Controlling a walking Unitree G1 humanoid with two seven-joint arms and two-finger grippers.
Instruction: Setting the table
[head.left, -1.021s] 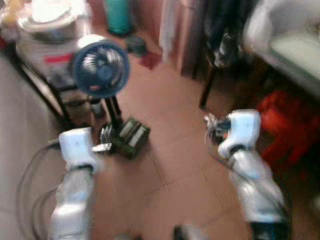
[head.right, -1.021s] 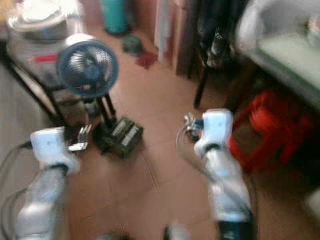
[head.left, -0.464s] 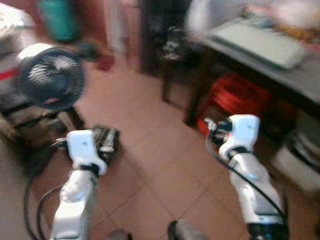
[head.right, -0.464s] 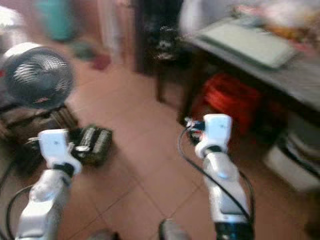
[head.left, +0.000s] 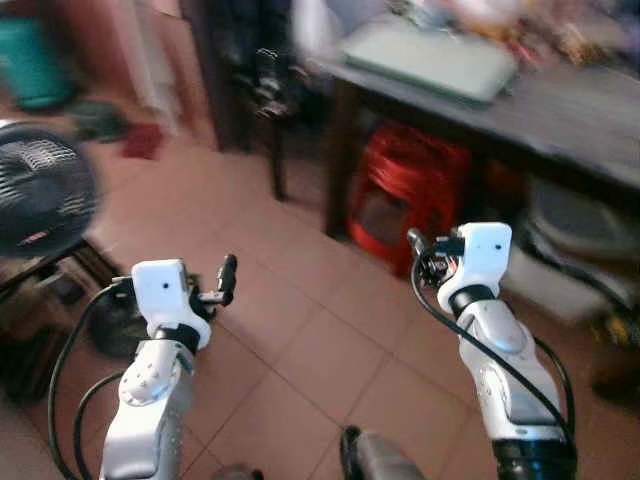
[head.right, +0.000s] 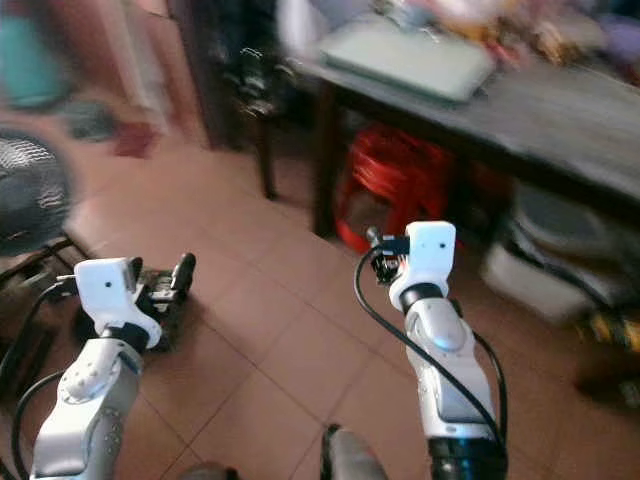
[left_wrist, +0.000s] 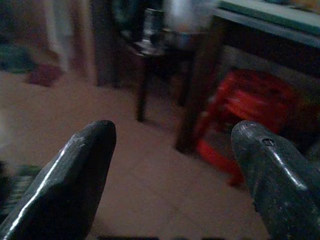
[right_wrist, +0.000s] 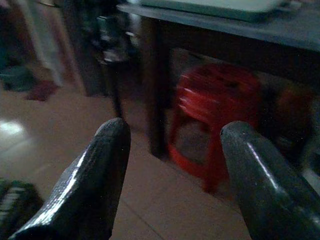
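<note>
Over bare tiled floor (head.left: 300, 340) short of the table (head.left: 560, 110) edge, left tool (left_wrist: 172, 170) and right tool (right_wrist: 175, 170) gape empty.

Both silver arms reach forward at waist height, left gripper (left_wrist: 172, 165) and right gripper (right_wrist: 175, 170) spread apart, empty.

My head views are washed-out and smeared with motion blur, worst at the fan (head.left: 40, 195) and table (head.left: 560, 110), while both wrist views are dim, murky and soft.
</note>
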